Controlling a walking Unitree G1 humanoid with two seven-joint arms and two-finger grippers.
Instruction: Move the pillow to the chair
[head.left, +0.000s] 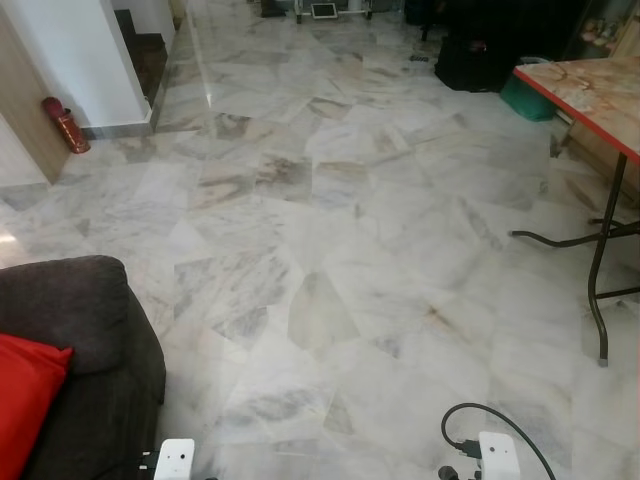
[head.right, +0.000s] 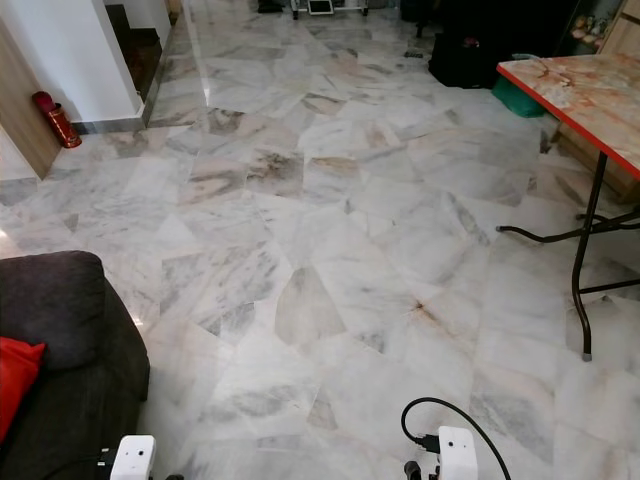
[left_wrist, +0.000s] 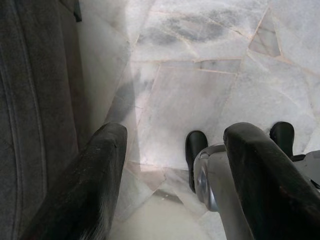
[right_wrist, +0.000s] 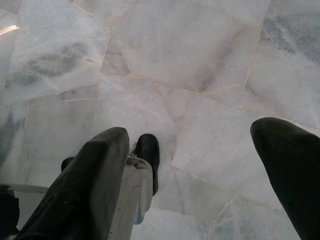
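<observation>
Lying at about eight o'clock in the head views, the red pillow (head.left: 25, 395) is resting on the seat of a dark grey armchair (head.left: 85, 330), cut off by the frame edge so that just one corner and a slab of red are showing. Both arms are hanging low, well apart from it: the left gripper (left_wrist: 172, 150) is pointing down at the marble floor (head.left: 330, 230) just beside the armchair's grey side, fingers spread wide with nothing between them, and the right gripper (right_wrist: 195, 155) is hovering over bare floor farther toward four o'clock, fingers likewise parted and empty. At the bottom of the head views, the white wrist housings are just peeking in, a black cable (head.left: 490, 412) looping above the right one. A red-edged table (head.left: 590, 90) on thin black legs is standing at two o'clock, partly cropped. A red fire extinguisher (head.left: 65, 125) is leaning at ten o'clock by the wall. The far dark shapes at twelve o'clock are too dim to identify.
</observation>
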